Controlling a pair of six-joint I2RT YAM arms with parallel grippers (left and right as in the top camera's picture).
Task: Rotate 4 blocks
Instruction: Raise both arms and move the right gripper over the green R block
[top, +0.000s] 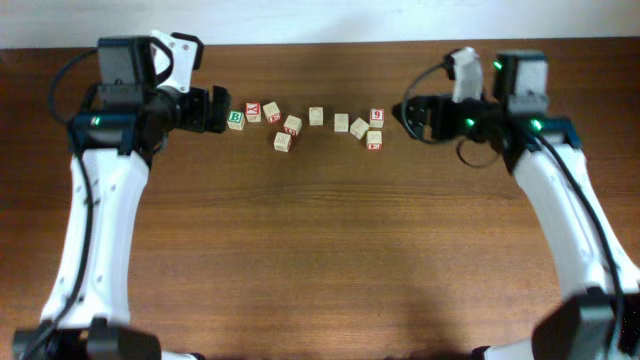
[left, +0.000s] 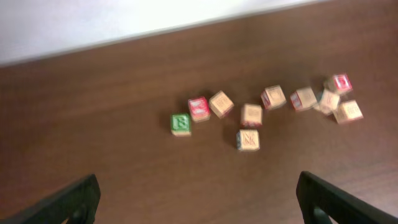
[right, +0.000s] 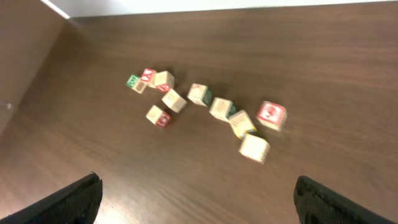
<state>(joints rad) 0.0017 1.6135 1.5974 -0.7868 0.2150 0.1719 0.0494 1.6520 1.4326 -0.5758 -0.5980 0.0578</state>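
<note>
The blocks lie in a loose row on the far middle of the brown table (top: 330, 250). At the row's right end are a cube with a red face and a white 9 (top: 377, 116) (right: 271, 115), a red-trimmed cube (top: 374, 139) (right: 254, 148), and two pale cubes (top: 359, 128) (top: 341, 123). My left gripper (top: 222, 110) (left: 199, 193) hangs open at the row's left end, high above the table. Right of the 9 cube, my right gripper (top: 410, 117) (right: 199, 193) is open with nothing between its fingers.
A red-and-white letter cube (top: 253, 110) and several more pale cubes (top: 292, 125) fill the left half of the row. The table's back edge meets a white wall (top: 320, 20) close behind the blocks.
</note>
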